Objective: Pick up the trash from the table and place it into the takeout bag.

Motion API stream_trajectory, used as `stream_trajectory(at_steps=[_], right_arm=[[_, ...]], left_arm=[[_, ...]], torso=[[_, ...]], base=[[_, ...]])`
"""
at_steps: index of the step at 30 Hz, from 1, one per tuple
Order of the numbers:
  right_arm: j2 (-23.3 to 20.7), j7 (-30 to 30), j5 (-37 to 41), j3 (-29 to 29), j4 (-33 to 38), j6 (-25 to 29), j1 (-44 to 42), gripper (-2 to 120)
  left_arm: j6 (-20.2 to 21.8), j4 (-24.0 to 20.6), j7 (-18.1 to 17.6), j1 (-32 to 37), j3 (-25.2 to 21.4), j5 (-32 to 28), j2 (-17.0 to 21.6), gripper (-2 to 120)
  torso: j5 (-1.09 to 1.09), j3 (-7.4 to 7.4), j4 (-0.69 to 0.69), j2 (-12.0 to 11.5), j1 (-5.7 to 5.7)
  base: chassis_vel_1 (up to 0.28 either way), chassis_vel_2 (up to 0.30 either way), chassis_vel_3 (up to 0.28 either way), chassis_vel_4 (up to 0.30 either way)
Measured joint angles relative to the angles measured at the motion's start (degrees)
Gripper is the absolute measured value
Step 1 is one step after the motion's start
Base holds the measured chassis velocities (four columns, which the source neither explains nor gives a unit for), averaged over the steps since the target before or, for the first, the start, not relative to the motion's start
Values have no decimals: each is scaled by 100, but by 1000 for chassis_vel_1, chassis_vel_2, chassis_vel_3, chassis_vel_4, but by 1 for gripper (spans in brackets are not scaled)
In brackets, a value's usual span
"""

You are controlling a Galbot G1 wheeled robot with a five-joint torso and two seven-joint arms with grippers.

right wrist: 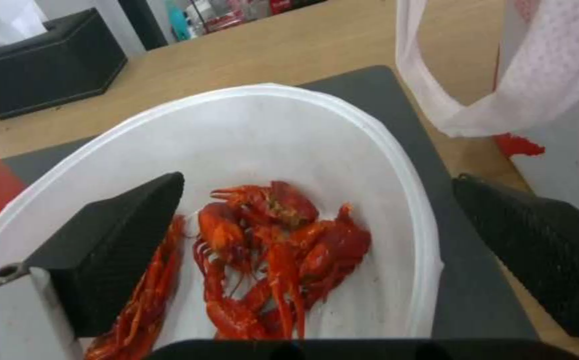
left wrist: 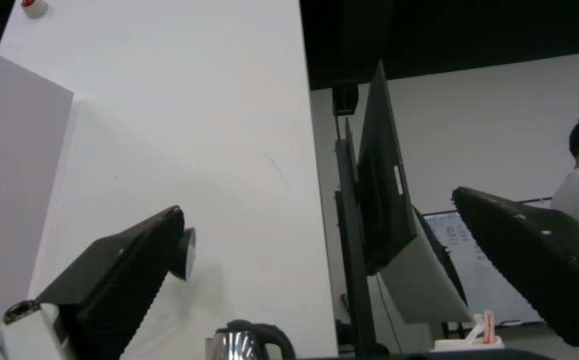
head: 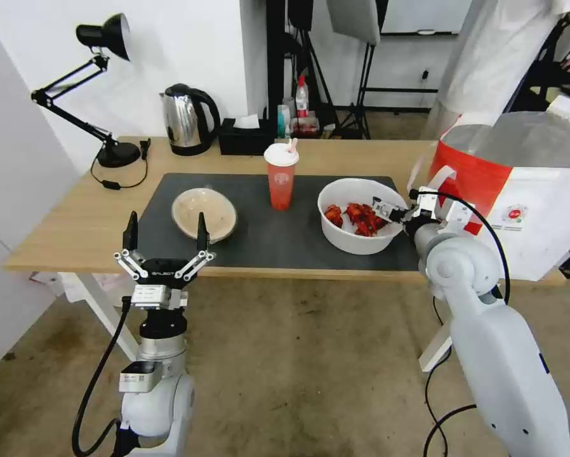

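Your right gripper point(head: 394, 214) spread wide astride the white bowl's point(head: 355, 238) near rim, one finger point(right wrist: 113, 245) over the crayfish shells point(right wrist: 276, 250), takeout bag point(head: 520, 190) just beyond it, your left gripper point(head: 166, 238) parked open before the table point(head: 69, 235).

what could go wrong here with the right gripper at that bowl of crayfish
The right gripper is open astride the rim of the white bowl, one finger inside, one outside. A one-sided rim pinch could let the bowl tilt and spill the crayfish shells. The inner finger sits close to the shells and may catch them. The takeout bag strap hangs nearby and might snag.
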Motion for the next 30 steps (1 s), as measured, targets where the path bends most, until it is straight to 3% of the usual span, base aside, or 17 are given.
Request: stream_trajectory(at_steps=[30], right_arm=[[47,-329,-282,15,-411,196,-67,97]], left_arm=[[-12,22,2,-6,-26,0,0,100]], torso=[[0,0,0,0,0]], base=[[0,0,0,0]])
